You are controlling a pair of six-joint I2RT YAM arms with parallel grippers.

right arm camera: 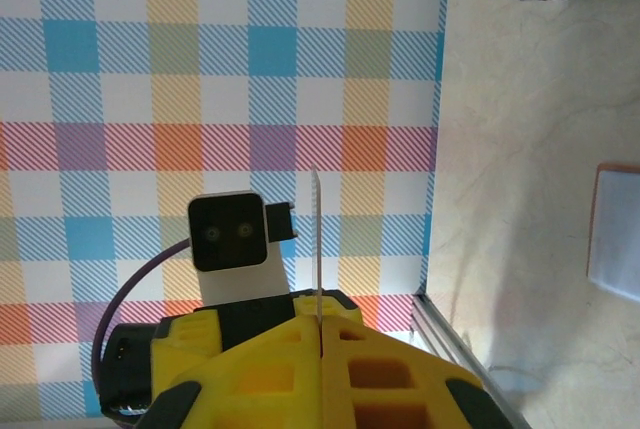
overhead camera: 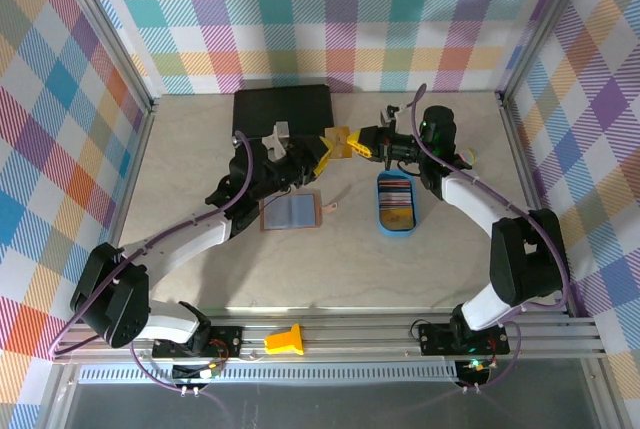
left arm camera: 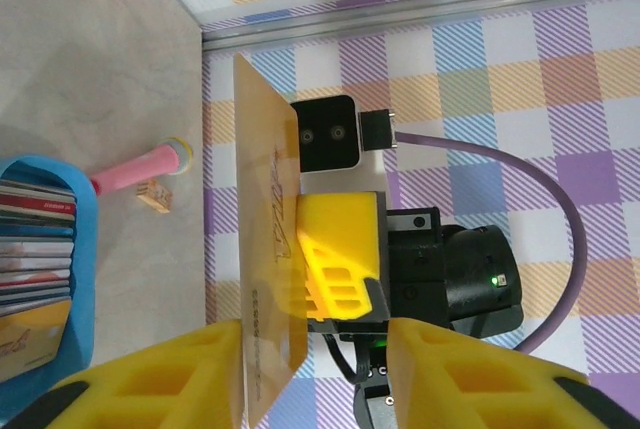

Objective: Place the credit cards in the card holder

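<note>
An orange-yellow credit card (overhead camera: 343, 142) hangs in the air between both grippers, above the table's back middle. My right gripper (overhead camera: 358, 144) is shut on one edge of it; in the right wrist view the card (right arm camera: 317, 239) stands edge-on out of the closed jaws (right arm camera: 322, 324). My left gripper (left arm camera: 315, 341) is open around the card's (left arm camera: 265, 249) other end. The card rests against one left finger (left arm camera: 180, 374), with a gap to the other. More credit cards (overhead camera: 396, 194) lie in the blue tray (overhead camera: 382, 211). The card holder (overhead camera: 290, 211) lies open on the table below the left gripper.
A large black case (overhead camera: 283, 109) sits at the back, behind the left gripper. A pink pen-like stick (left arm camera: 140, 167) and a small wooden piece (left arm camera: 155, 194) lie near the tray (left arm camera: 88, 249). Checkered walls close in the table. A yellow block (overhead camera: 285, 339) sits on the front rail.
</note>
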